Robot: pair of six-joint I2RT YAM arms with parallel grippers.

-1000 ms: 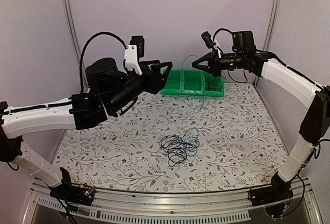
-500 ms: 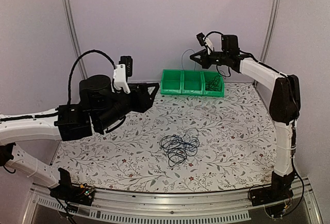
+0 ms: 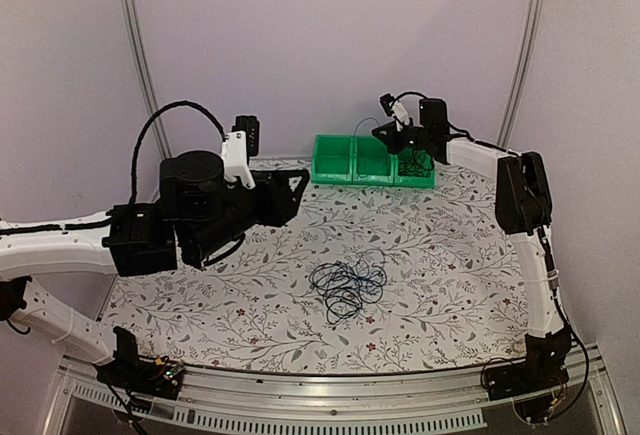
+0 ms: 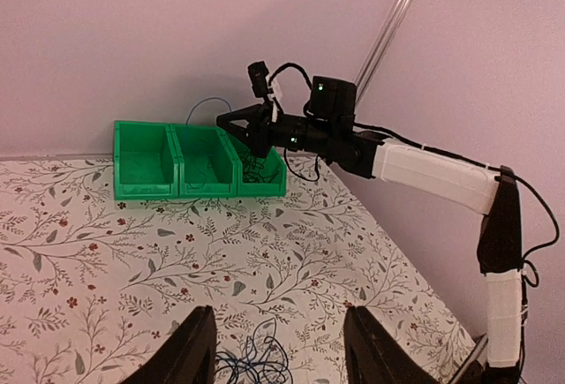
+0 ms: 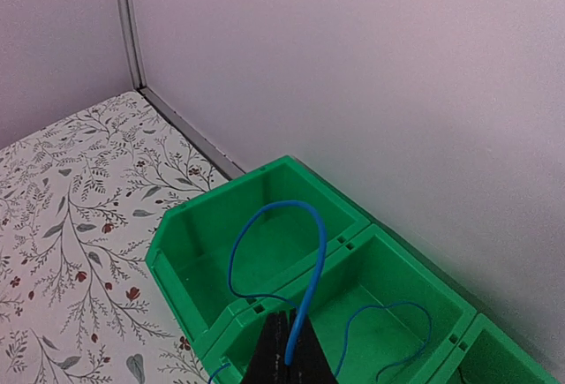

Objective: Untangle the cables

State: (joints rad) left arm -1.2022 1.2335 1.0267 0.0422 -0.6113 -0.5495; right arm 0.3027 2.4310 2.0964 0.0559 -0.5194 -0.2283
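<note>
The cables lie as a small loose tangle point(image 3: 348, 285) of thin black and blue wires on the floral table mid-front, and its top edge shows in the left wrist view point(image 4: 256, 365). My right gripper point(image 3: 386, 133) is far back over the green bins point(image 3: 330, 173). In its wrist view the right gripper point(image 5: 289, 318) is shut on a blue cable point(image 5: 323, 244), which loops up and trails into the bins point(image 5: 221, 190). My left gripper point(image 3: 298, 187) is open and empty, held above the table left of the tangle, and in its wrist view point(image 4: 279, 322) the tangle sits just below its fingers.
Three joined green bins point(image 4: 141, 185) stand against the back wall. The rightmost bin holds a thin black wire point(image 3: 413, 165). Metal frame posts point(image 3: 135, 55) rise at the back corners. Walls close the table at the back and the right.
My right arm has swung back and to the left over the bins with the blue cable, lowering its loop. My left arm has drawn back a little to the left.
</note>
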